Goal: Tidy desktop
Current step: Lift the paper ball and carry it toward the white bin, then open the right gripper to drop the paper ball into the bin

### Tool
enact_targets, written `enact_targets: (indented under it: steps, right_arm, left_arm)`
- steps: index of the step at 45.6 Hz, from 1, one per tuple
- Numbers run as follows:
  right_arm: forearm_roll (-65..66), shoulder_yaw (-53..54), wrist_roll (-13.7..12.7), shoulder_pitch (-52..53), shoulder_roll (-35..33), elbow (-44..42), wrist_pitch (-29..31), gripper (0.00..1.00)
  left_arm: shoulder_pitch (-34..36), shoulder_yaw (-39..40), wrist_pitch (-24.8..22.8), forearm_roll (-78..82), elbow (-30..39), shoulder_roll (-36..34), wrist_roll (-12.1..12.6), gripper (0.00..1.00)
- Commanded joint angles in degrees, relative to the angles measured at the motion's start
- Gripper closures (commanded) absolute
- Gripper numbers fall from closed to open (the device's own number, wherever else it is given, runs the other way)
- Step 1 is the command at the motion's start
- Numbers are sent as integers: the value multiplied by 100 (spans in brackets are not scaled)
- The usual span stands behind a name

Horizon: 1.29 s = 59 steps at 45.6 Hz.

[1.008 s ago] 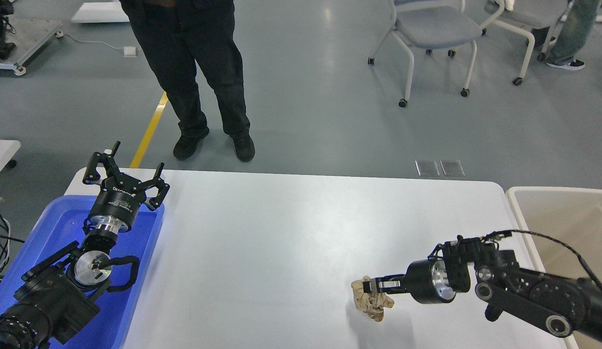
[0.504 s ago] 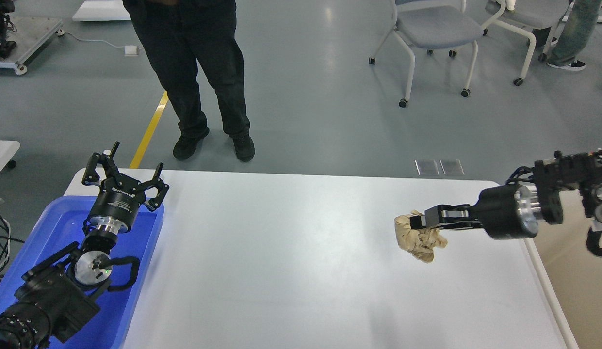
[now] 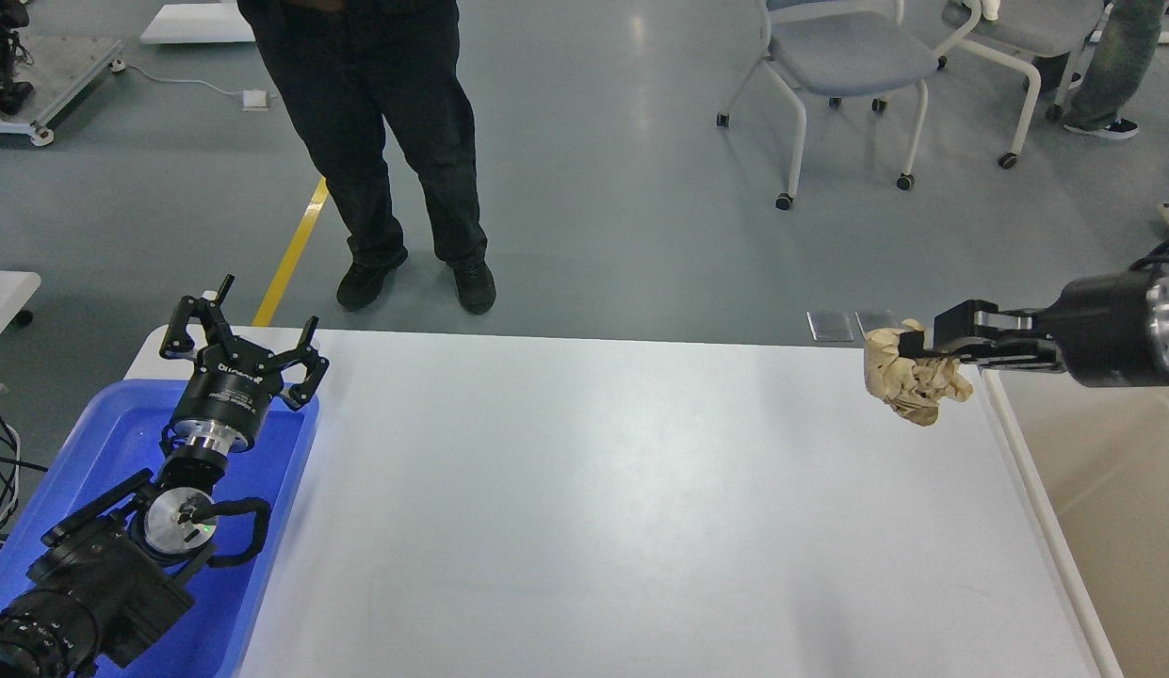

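one white desktop (image 3: pixel 593 508) filling the middle, one paper wad (image 3: pixel 914 377) pinched in right gripper (image 3: pixel 923 344) above far right corner, left gripper (image 3: pixel 240 339) fingers spread over one blue tray (image 3: pixel 273 527) at left edge, one tub (image 3: pixel 1112 490) past right edge

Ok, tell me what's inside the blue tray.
My left arm lies over the blue tray, its gripper above the far rim. Only bare blue floor shows around the arm. Whatever lies beneath the arm is covered.
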<state>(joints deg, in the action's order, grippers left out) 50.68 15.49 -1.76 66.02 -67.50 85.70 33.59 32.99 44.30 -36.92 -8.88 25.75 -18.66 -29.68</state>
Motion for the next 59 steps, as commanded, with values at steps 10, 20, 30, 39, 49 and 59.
enact_targets:
  steps: [10,20,30,39,49,59]
  right_arm:
    - [-32,-1020,817,-388,-177,-2918,-1020,100]
    - [-488,-1258,1090,-1380,499,-3973,-2487,100]
    - [-2421,-1258,1064,-2128,1993,-6019,-3218,100]
    - [-3740,-1215,985,-2603,3084,-7401,-3306,100]
    - [-4769,-1206,800,-3051,3647,-7718,-3543,100]
    - [-4980,-1092,809,-3333,3902,-7718,-3666,100]
  left_arm:
    - [-3,9,0,1,0,2,-3,0]
    - [-11,9,0,1,0,-6,-3,0]
    - [-11,9,0,1,0,2,-3,0]
    - [-3,9,0,1,0,2,-3,0]
    - [-3,0,0,1,0,-6,-3,0]
    - [-3,0,9,-8,0,-6,6,0]
